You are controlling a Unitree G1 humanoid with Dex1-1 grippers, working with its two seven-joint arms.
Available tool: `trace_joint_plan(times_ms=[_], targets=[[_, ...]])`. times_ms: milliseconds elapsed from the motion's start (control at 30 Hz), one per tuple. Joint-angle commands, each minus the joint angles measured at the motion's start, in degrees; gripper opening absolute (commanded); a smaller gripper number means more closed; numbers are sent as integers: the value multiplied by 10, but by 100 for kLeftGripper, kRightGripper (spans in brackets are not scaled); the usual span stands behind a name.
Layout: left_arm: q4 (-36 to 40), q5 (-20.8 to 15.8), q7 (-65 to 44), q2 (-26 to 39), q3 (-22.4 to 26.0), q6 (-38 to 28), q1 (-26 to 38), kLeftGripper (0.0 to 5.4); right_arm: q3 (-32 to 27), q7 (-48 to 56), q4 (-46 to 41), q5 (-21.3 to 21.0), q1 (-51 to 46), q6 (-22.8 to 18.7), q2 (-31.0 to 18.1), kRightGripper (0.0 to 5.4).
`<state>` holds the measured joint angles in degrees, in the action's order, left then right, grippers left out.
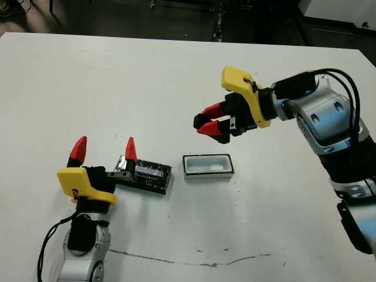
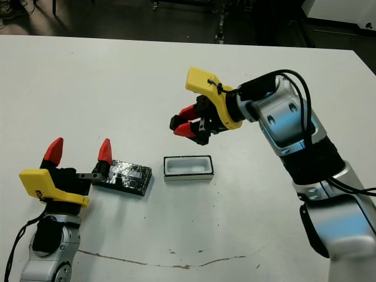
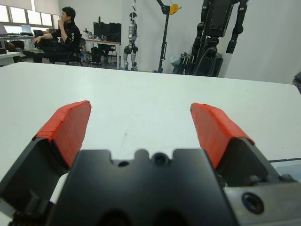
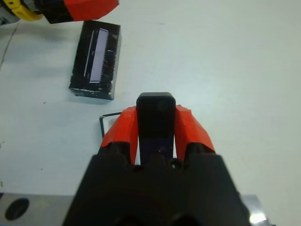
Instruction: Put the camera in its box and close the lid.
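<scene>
Two end effectors work over the white tabletop (image 1: pixel 117 76), and we take them from left to right. At our left, the left end effector (image 1: pixel 104 150) hovers low over the tabletop with its red fingers spread wide and nothing between them. The lid (image 1: pixel 145 175), glossy black with a pale strip on top, lies flat just beside its right finger; a metal bracket on the end effector's body reaches its near end, though we cannot tell whether they touch. Just right of the lid, with a small gap between them, sits the box (image 1: pixel 208 166), its white inside holding nothing. Above and slightly right of the box hangs the right end effector (image 1: pixel 204 124), clear of the tabletop, its fingers pointing left and down, closed on something dark.

The head views hardly reveal what we grip there; the right wrist view shows the camera (image 4: pixel 155 123) clamped between the two red fingers (image 4: pixel 119 134), with the lid and a corner of the box beyond it. The left wrist view alone shows a seated person (image 3: pixel 60 40) beyond the tabletop's far edge.
</scene>
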<state>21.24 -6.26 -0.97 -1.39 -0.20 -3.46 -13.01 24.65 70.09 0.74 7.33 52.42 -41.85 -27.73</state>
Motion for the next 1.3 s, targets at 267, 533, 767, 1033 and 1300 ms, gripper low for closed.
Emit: trace_joint_plan(times_ms=[267, 533, 767, 1033, 1300], targets=[[0, 7, 1, 0, -1, 0, -6, 540, 18, 7, -23, 9, -20, -20, -18, 166], [2, 15, 2, 0, -4, 1, -7, 540, 31, 9, -27, 9, -30, -16, -24, 166], [1, 11, 0, -1, -4, 3, -7, 540, 44, 14, -11, 11, -35, -13, -21, 166], [4, 13, 2, -2, -6, 5, -8, 540, 55, 15, 21, 7, -37, 0, -11, 166], [3, 12, 0, -1, -6, 4, -8, 540, 63, 21, 43, 3, -33, 16, -5, 166]])
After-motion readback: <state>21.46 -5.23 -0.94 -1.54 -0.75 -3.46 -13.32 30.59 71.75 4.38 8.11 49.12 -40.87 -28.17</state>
